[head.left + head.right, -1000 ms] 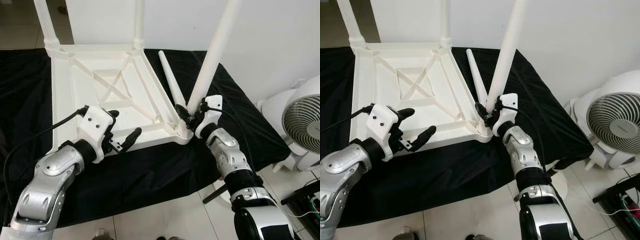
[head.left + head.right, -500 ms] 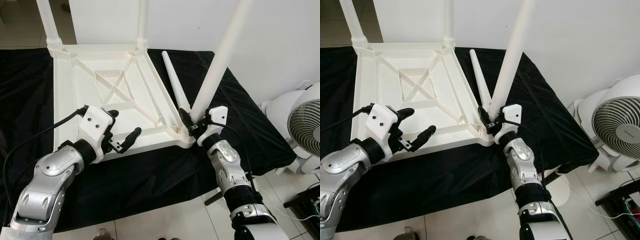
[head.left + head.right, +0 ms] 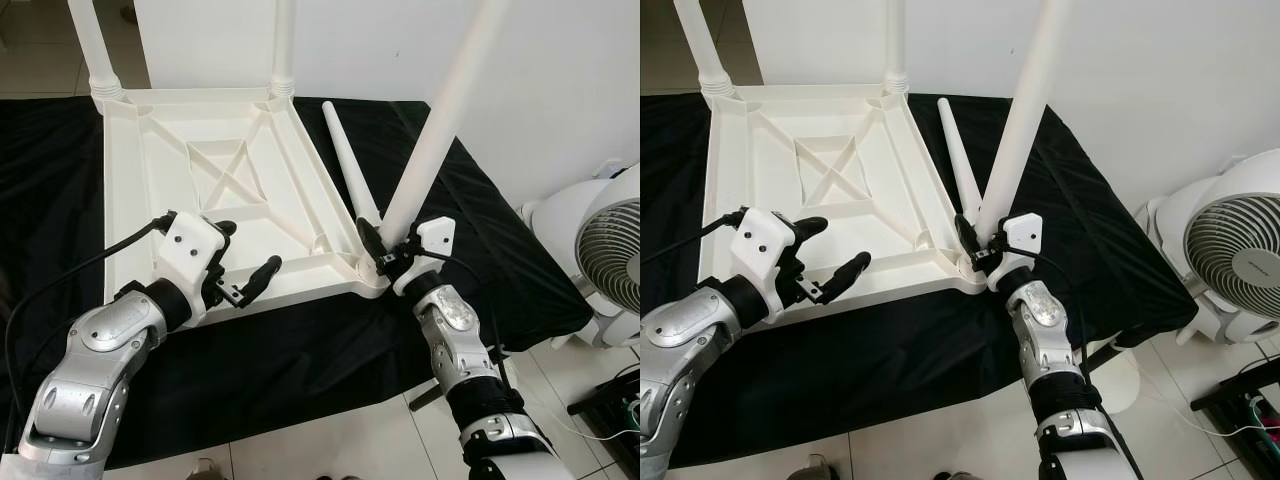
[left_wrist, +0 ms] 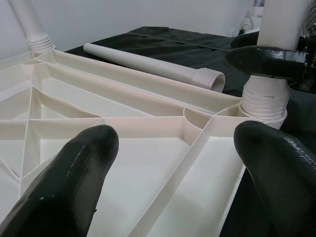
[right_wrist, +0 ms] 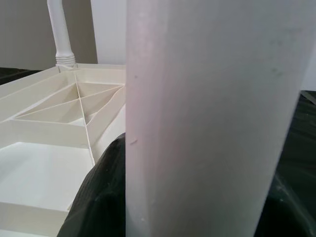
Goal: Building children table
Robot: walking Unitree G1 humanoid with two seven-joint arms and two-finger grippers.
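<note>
A white plastic tabletop (image 3: 200, 190) lies upside down on a black cloth (image 3: 300, 350), ribs up. Two legs stand in its far corners (image 3: 95, 50). My right gripper (image 3: 385, 252) is shut on a third white leg (image 3: 440, 120), whose threaded end sits in the near right corner socket (image 4: 264, 101) and leans to the right. A loose fourth leg (image 3: 345, 165) lies on the cloth beside the tabletop. My left gripper (image 3: 245, 262) hovers open over the near edge of the tabletop, its black fingers (image 4: 74, 173) spread with nothing between them.
A white fan (image 3: 610, 250) stands on the floor at the right. The cloth-covered surface ends just in front of the tabletop, with tiled floor (image 3: 330, 440) below. A white wall rises behind.
The view has shifted a little. My right gripper has turned a little on the leg, close to the corner socket. The left gripper holds still.
</note>
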